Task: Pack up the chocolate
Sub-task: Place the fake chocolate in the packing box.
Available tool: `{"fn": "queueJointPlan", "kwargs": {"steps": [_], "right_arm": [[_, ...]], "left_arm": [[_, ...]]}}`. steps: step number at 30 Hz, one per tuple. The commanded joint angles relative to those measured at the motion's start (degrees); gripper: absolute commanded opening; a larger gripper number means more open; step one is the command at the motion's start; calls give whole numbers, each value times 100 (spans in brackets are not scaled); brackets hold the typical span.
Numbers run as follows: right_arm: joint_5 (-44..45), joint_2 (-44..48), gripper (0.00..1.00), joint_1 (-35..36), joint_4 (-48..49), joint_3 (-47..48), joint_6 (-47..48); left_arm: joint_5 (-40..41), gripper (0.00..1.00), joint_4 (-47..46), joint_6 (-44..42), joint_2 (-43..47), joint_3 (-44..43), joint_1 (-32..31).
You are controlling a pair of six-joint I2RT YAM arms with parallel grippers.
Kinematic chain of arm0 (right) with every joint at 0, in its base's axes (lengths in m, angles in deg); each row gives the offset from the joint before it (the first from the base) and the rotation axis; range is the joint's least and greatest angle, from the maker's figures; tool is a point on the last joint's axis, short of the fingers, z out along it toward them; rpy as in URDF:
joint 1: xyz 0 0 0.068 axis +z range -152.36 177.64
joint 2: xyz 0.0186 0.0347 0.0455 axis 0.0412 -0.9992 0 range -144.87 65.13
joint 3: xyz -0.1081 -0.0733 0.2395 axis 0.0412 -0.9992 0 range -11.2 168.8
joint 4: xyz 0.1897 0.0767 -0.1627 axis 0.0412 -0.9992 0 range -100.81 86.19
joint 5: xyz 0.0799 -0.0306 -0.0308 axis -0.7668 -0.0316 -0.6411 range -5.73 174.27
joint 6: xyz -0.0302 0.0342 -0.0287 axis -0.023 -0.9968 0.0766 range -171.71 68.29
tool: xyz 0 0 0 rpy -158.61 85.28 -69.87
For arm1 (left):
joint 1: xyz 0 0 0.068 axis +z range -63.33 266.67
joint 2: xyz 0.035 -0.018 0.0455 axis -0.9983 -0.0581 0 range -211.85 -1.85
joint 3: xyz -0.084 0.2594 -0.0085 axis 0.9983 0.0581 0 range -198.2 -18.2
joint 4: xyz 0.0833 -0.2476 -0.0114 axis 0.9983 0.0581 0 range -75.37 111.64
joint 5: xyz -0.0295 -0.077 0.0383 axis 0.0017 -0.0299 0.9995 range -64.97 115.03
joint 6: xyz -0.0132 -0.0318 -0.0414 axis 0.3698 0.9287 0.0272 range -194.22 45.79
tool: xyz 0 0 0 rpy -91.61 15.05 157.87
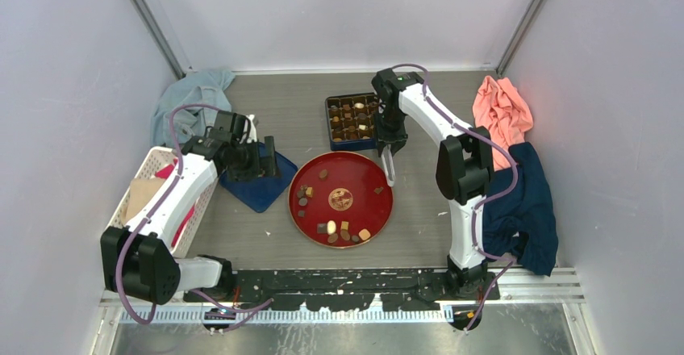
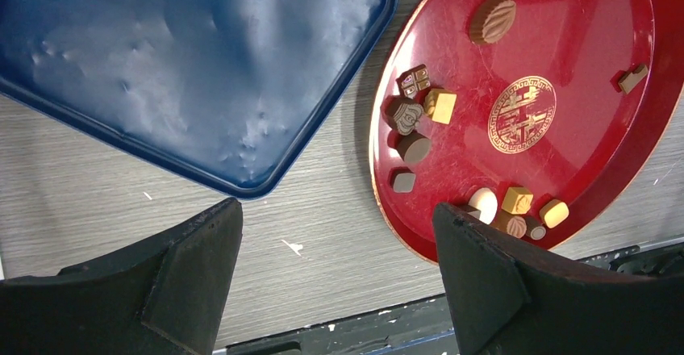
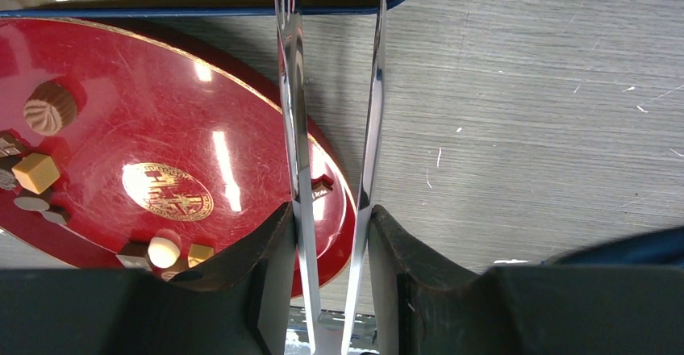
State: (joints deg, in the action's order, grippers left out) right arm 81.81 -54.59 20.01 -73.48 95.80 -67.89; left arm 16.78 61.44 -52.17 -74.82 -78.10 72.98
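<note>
Two grippers are in view over a grey table (image 1: 419, 210). The left gripper (image 2: 335, 218) hangs with its jaws spread wide and has hold of nothing. Below it lies bare table, with the corner of a blue lid (image 2: 202, 73) on one side and the rim of a red plate (image 2: 581, 40) on the other. The right gripper (image 3: 331, 214) has its jaws partly closed on a pair of metal tongs (image 3: 294, 89), one finger pressed against each blade. The blades stand apart, and their tips run out of the wrist view at its upper edge. Seen from above, the tongs hang over the plate's right-hand rim, just beside one small dark piece.

The chocolate (image 2: 440, 105) is in two places. Loose pieces lie on the plate: a cluster at its left side, another at its near edge, one ridged round piece toward the far side and one by the right rim. A gold emblem (image 2: 522, 114) marks the plate's centre. More pieces sit in the compartments of a blue box (image 1: 352, 119), which lies just beyond the plate's far rim. The compartments nearest the plate show bare gold lining.

Also present are a white basket (image 1: 127, 198) at the left edge, a grey-blue cloth (image 1: 193, 97) at the far left, and a pink cloth (image 1: 502, 109) and a navy cloth (image 1: 528, 210) at the right.
</note>
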Motion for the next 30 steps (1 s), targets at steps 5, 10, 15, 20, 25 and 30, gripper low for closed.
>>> {"fn": "queueJointPlan", "kwargs": {"steps": [5, 10, 15, 20, 25, 30], "right_arm": [[-100, 535, 25, -13, 31, -100, -45], [-127, 634, 29, -8, 25, -164, -77], [-129, 712, 35, -12, 81, -312, -99], [-132, 745, 40, -9, 118, -306, -104], [-117, 718, 43, -12, 130, -294, -103], [-114, 684, 44, -8, 172, -257, -114]], "left_arm": [[-100, 88, -232, -16, 60, -130, 42], [-127, 88, -234, -8, 31, -126, 42], [-142, 88, -264, 0, 28, -122, 42], [-146, 88, -256, 9, 50, -116, 42], [-140, 88, -256, 11, 80, -80, 42], [-125, 88, -232, 17, 90, -73, 42]]}}
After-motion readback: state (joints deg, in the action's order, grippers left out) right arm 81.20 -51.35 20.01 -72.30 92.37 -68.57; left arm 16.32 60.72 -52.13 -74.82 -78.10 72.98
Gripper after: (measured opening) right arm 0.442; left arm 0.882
